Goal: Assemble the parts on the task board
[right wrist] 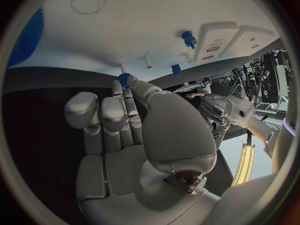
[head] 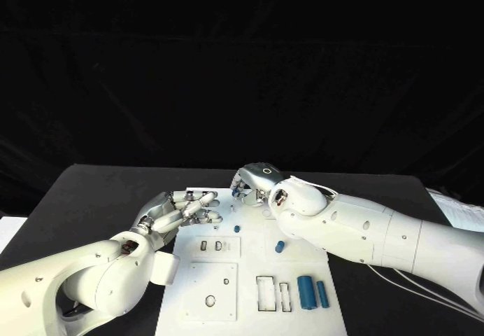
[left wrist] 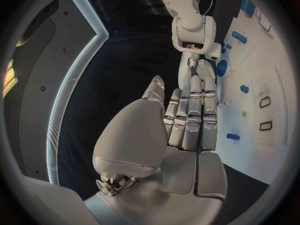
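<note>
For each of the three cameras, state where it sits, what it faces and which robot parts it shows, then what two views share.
Head view: on the head, looking down at the task board; both arms, left hand, right hand.
Left wrist view: behind the left hand, facing the board.
Right wrist view: behind the right hand, facing the board.
Shared: both wrist views show the other hand.

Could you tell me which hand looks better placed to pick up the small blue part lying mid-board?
Probably the right. The right hand hangs over the board's far end, with the blue part close beside its forearm. The left hand sits at the board's far left corner, farther off.
</note>
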Controlling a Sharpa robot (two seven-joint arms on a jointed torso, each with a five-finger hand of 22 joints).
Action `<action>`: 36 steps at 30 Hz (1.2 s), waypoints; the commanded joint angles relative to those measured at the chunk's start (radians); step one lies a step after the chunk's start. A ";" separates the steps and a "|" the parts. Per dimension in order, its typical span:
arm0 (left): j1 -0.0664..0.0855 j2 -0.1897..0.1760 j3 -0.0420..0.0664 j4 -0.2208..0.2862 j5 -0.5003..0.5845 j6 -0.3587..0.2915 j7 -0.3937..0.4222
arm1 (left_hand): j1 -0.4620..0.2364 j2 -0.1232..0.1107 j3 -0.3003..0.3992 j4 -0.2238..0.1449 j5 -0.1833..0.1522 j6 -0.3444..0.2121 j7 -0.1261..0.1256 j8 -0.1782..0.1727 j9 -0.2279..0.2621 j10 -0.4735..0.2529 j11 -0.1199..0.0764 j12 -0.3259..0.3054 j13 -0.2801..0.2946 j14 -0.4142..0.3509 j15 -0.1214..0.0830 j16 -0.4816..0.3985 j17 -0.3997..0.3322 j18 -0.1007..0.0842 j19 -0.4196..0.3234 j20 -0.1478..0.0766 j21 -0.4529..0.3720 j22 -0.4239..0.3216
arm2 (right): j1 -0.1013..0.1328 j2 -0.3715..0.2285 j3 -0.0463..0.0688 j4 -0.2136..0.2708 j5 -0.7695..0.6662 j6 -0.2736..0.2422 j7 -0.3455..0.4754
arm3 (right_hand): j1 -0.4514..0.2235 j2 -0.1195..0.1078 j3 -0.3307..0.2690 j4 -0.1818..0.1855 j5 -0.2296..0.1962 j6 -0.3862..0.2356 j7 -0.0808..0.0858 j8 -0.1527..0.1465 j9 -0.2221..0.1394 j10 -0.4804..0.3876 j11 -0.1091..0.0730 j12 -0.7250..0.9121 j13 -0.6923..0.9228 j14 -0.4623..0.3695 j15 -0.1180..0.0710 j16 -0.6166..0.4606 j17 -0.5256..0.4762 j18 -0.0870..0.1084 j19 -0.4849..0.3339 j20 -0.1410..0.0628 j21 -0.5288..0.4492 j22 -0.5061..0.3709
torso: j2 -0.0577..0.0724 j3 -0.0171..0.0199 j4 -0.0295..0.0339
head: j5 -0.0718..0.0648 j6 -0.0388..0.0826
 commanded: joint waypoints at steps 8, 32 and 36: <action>0.002 0.001 0.001 0.001 0.003 0.023 0.006 | -0.002 0.007 -0.003 -0.003 -0.001 -0.001 0.005 -0.006 -0.001 -0.004 0.004 -0.007 0.000 -0.006 0.002 -0.007 0.002 0.019 -0.003 0.001 -0.005 -0.002 | -0.005 0.002 -0.004 -0.004 -0.059 0.076 -0.078 | 0.001 -0.007 0.000 0.005 0.006 0.002 0.006 -0.002 0.002 -0.004 0.001 0.002 0.001 0.025 0.003 0.007 0.003 -0.012 -0.006 0.003 0.004 0.001 | 0.004 -0.0007 -0.0003 | 0.003 0.001; 0.002 -0.001 0.001 -0.002 0.003 0.022 0.005 | -0.002 0.007 -0.003 -0.003 -0.001 -0.001 0.005 -0.006 -0.001 -0.004 0.004 -0.007 0.000 -0.006 0.002 -0.007 0.002 0.019 -0.003 0.001 -0.005 -0.002 | -0.008 -0.015 -0.004 0.041 -0.057 0.068 -0.056 | -0.006 -0.017 -0.003 0.008 0.006 0.002 0.005 -0.003 0.004 -0.004 0.001 0.003 0.001 0.023 0.003 0.012 0.005 -0.012 -0.009 0.004 0.009 0.005 | 0.007 -0.0035 0.0054 | 0.005 0.004; 0.002 -0.001 0.001 -0.003 0.003 0.023 0.005 | -0.002 0.007 -0.003 -0.003 -0.001 -0.001 0.005 -0.006 -0.001 -0.004 0.004 -0.007 0.000 -0.006 0.002 -0.007 0.002 0.019 -0.003 0.001 -0.005 -0.002 | -0.009 -0.017 -0.004 0.044 -0.057 0.065 -0.055 | -0.006 -0.017 -0.003 0.008 0.006 0.003 0.005 -0.003 0.004 -0.003 0.000 0.003 0.002 0.023 0.003 0.013 0.006 -0.012 -0.009 0.004 0.009 0.006 | 0.008 -0.0038 0.0058 | 0.002 0.003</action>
